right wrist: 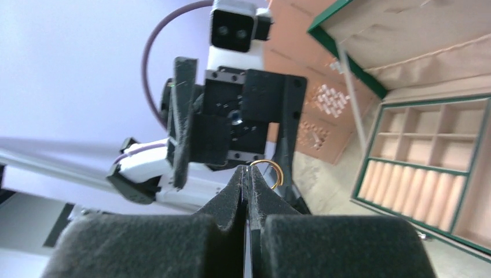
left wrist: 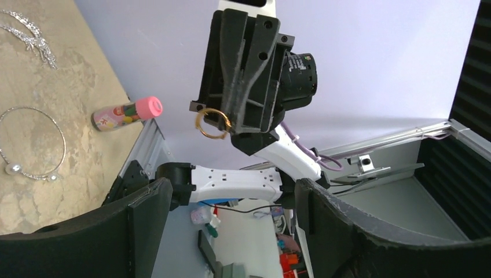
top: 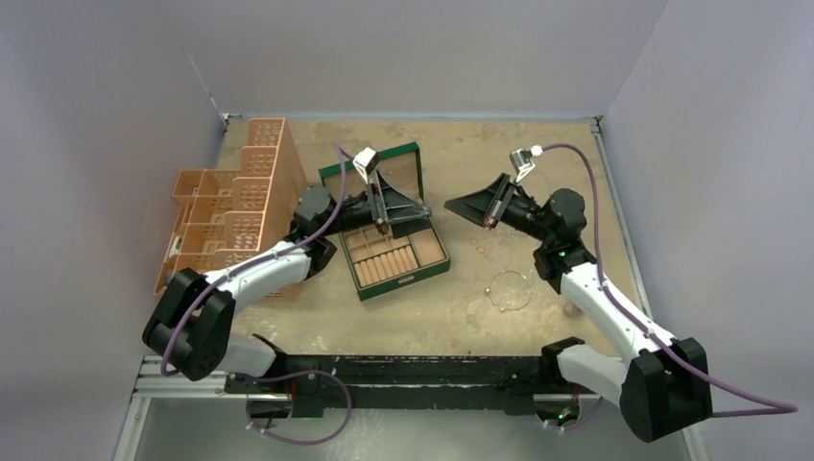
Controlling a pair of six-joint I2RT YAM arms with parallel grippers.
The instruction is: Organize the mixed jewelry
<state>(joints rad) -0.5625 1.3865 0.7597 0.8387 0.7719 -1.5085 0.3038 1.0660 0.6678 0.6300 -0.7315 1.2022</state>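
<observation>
Gold ring [left wrist: 212, 123] hangs pinched at the tip of the right gripper [left wrist: 231, 113], which is clamped closed on it. Reading from the left, the left gripper [right wrist: 234, 130] is spread wide above the open green box [top: 422, 274] and faces right. The ring is just to its right, in mid-air between the arms, flat face toward the left gripper. Farther right, a silver wire hoop [top: 510, 289] lies on the counter [top: 461, 154].

Sandy bench [top: 461, 154]: open green box [top: 403, 281] centre-left, orange lattice trays [top: 230, 216] far left; loose on it: wire hoop [left wrist: 62, 145] (bead-tipped), pink-capped tube [left wrist: 124, 113], silver chain [left wrist: 29, 37]
</observation>
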